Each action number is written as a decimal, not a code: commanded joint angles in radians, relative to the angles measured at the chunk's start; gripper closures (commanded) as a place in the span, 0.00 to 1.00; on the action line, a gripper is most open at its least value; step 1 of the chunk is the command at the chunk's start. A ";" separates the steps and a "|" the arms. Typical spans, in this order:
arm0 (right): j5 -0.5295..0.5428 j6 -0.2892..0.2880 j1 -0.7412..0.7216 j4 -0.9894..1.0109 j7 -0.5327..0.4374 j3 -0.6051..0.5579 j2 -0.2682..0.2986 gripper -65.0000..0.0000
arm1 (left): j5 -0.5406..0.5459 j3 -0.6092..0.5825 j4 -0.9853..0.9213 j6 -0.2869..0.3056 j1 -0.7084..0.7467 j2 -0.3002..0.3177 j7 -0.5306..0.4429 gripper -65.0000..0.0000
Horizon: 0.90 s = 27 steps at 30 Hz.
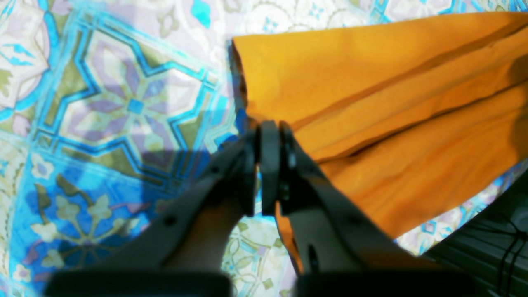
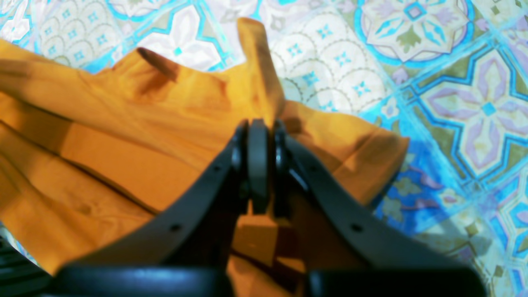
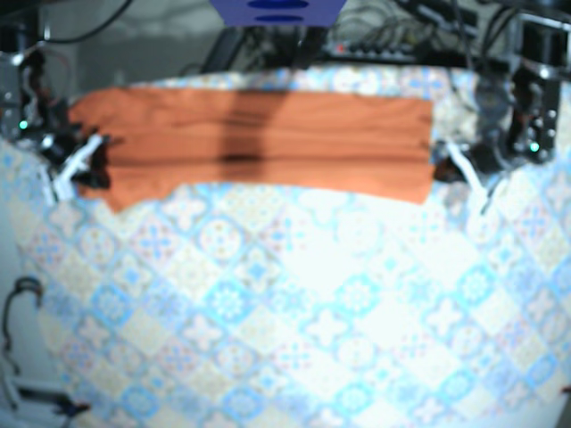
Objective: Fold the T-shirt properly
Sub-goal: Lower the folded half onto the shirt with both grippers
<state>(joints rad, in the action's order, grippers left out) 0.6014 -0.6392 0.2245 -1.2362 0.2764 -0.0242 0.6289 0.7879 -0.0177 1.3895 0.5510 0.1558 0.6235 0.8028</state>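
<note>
Orange T-shirt [image 3: 259,143] stretched into long band; lengthwise creases.

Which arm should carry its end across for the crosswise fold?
Left, probably. The left gripper pinches a flat, straight end of the T-shirt; the right gripper holds a bunched, uneven end.

Tablecloth [image 3: 294,312]: blue, lilac and green tile pattern, covering the table.
Cables [image 3: 428,27]: dark tangle, upper right of base view.
Blue shape [image 3: 277,11]: top centre edge.
</note>
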 commanded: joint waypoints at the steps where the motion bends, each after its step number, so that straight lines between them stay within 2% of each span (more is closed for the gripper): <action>1: 0.012 -0.001 -0.007 -0.012 -0.022 0.014 0.022 0.99 | 0.008 0.011 0.012 0.007 -0.009 0.022 -0.016 1.00; 9: 0.012 0.000 0.049 -0.012 -0.022 0.091 0.022 0.99 | 0.008 0.011 0.012 0.007 -0.009 0.022 -0.016 1.00; 19: 0.012 -0.001 0.082 -0.018 -0.022 0.088 0.019 0.99 | 0.008 0.008 0.012 0.008 -0.009 0.022 -0.016 1.00; 22: 0.012 -0.001 0.094 -0.027 -0.022 0.091 -0.004 0.99 | 0.008 0.011 0.012 0.008 0.009 0.022 -0.016 1.00; 27: 0.012 -0.001 0.098 -0.027 -0.022 0.091 -0.008 0.99 | 0.008 0.011 0.012 0.008 0.031 0.022 -0.018 1.00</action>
<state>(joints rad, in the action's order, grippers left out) 0.6014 -0.6392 0.3309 -1.2499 0.2798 0.0544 0.5945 0.7849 -0.0170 1.3895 0.5545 0.1947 0.6239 0.7986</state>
